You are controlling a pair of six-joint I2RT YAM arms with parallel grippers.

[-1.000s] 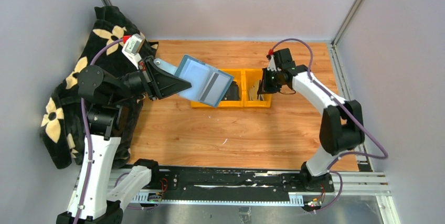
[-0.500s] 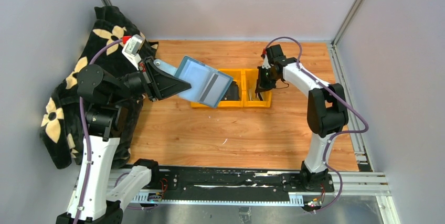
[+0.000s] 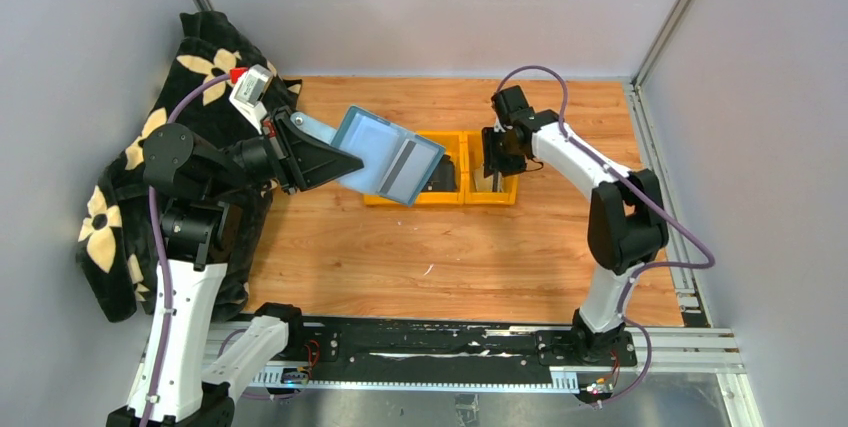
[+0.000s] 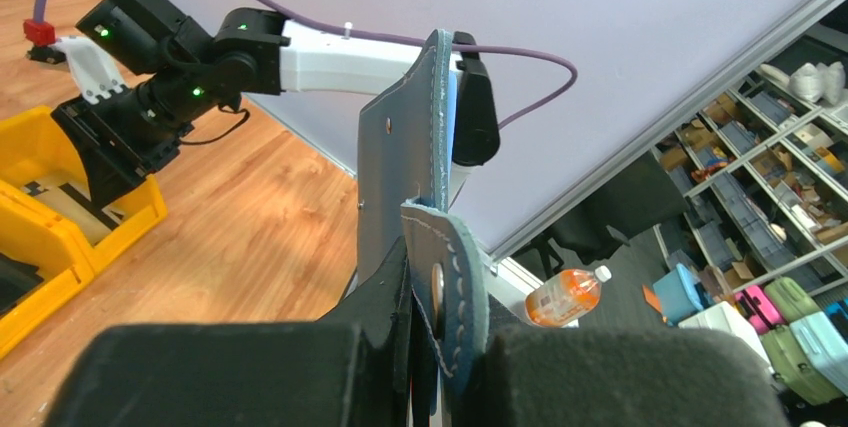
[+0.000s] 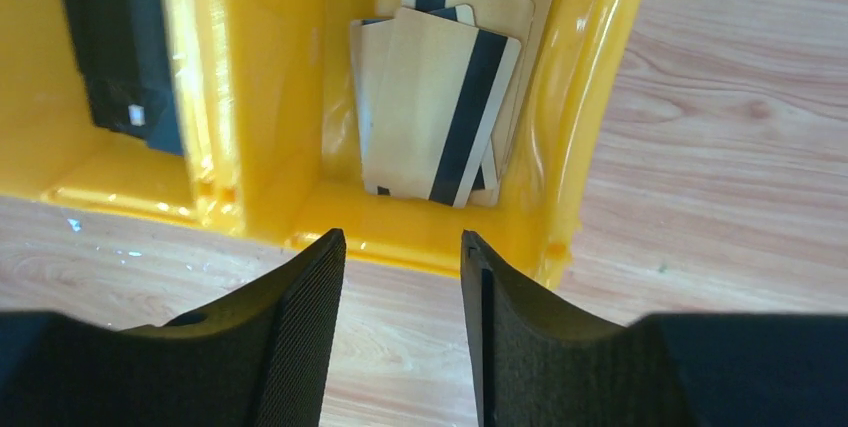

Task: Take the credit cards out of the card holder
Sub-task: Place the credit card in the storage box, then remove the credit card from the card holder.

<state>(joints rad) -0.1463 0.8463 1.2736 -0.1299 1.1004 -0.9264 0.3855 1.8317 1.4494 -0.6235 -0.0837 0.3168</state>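
The teal card holder (image 3: 385, 157) hangs open in the air left of the yellow bins, with my left gripper (image 3: 345, 159) shut on its edge. A grey card with a dark stripe (image 3: 407, 161) shows in its right half. In the left wrist view the card holder (image 4: 415, 147) stands edge-on, and its strap tab with the round snap (image 4: 455, 287) sits at my fingers. My right gripper (image 3: 497, 162) hovers over the right yellow bin (image 3: 492, 198), open and holding nothing. Several silvery credit cards with dark stripes (image 5: 440, 117) lie stacked in that bin beyond my right gripper (image 5: 402, 247).
The left yellow bin (image 3: 400, 199) holds a dark flat object (image 5: 120, 47). A black blanket with pale flowers (image 3: 120, 197) is heaped along the left wall. Grey walls close the wooden table on three sides.
My right gripper has moved left over the right bin and has gone from shut to open. The left arm and the card holder have stayed in place.
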